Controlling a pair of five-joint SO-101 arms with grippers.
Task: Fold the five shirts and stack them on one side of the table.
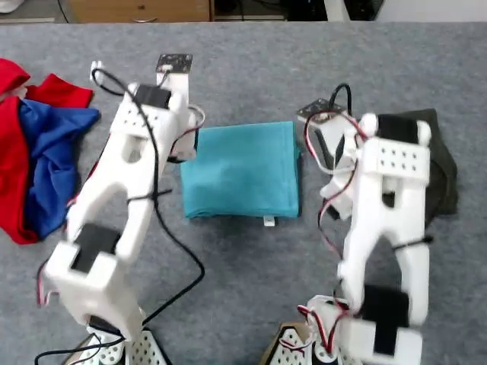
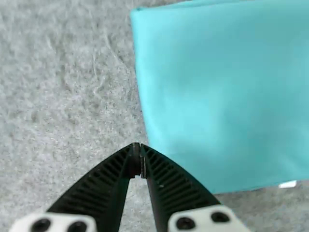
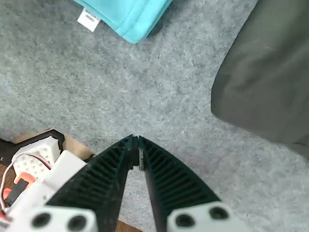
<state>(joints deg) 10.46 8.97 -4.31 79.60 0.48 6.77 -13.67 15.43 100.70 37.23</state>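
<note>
Currently folded: teal shirt (image 1: pixel 242 171), centre of the high view, squared flat between your arms, ready to move.
Stack side: dark shirt (image 1: pixel 443 179), right edge, likely your chosen spot.
Unfolded: red shirt (image 1: pixel 11 182) and blue shirt (image 1: pixel 49 152), heaped at left.
Left gripper (image 2: pixel 136 158): fingers closed, empty, beside the teal shirt's edge.
Right gripper (image 3: pixel 135 151): fingers closed, empty, over the table (image 3: pixel 159 87) between the folded shirts.

Grey table (image 1: pixel 251 258) — teal shirt (image 1: pixel 242 171), dark shirt (image 1: pixel 443 175), red-blue heap (image 1: pixel 38 152).
</note>
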